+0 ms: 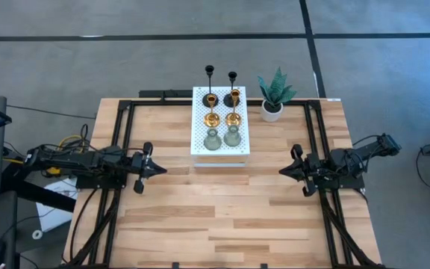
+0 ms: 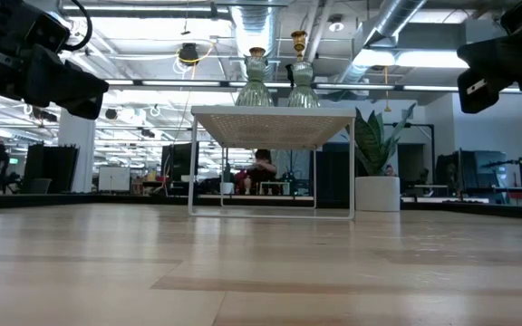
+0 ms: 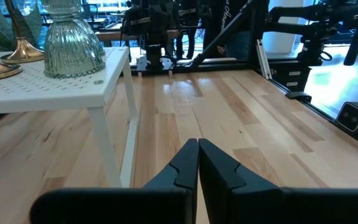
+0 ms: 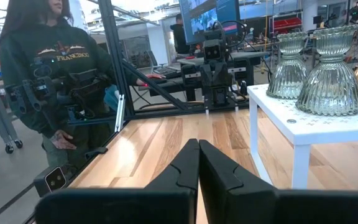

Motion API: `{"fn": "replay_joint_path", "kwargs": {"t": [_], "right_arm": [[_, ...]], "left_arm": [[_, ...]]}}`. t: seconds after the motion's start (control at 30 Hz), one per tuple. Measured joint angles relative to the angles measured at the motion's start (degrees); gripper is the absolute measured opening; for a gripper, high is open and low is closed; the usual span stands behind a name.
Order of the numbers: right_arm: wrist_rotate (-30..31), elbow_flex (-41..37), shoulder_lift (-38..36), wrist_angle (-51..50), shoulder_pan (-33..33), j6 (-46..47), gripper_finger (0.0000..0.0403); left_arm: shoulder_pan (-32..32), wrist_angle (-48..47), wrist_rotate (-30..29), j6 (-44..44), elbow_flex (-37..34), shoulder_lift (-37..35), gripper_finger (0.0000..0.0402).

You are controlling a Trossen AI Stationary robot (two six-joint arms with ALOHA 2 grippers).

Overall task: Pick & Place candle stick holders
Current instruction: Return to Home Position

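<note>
Left hand (image 1: 161,170) and right hand (image 1: 284,171) sit pinched together, empty; a wide swing could topple the 6 candle stick holders (image 1: 212,139).

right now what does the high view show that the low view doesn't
High view only: the pairs in order on the shelf, black holders farthest, gold holders midway; left end effector and right end effector shut, clear of the shelf. Low view only: the shelf's legs, the gap beneath, people in the room behind. Both: shelf, glass holders, plant.
</note>
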Motion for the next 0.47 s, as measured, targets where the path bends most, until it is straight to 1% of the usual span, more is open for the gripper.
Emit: {"fn": "replay_joint_path", "kwargs": {"t": [0.47], "right_arm": [[-0.01,0.0,0.0,0.0,0.01,-0.02,0.0]], "left_arm": [[0.0,0.27,0.0,0.0,0.0,0.0,0.0012]]}}
